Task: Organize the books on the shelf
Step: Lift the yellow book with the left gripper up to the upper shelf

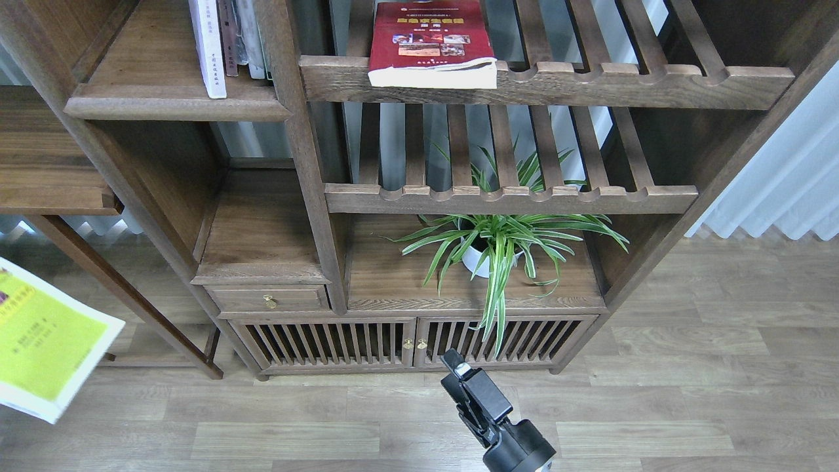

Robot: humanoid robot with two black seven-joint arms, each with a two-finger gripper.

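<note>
While seen from the head, looking down at the bookcase:
Dark red book (430, 42): flat on the upper slatted rack (590, 82), front cover up, page edge hanging slightly over the scalloped front rail.
Yellow-green book (46, 341): at the left edge of view, tilted, cover up, above the wood floor (688, 393); whatever carries it lies out of frame.
Solid shelf (177, 105): top left bay, dark-brown board with rounded front edge, bearing thin upright volumes (219, 42) at its right end, against the post.
Lower slatted rack (511, 196): bare slats, leaves of the plant showing through.
Spider plant (501, 246): in a white pot, on the solid board under the lower rack, leaves spilling over the front.
Right gripper (453, 362): black, low centre, pointing up toward the cabinet doors (413, 341), holding nothing; finger gap seen end-on, width cannot be told.
Left gripper: out of view.
Small drawer (269, 299): shut, brass knob, below the left bay.
</note>
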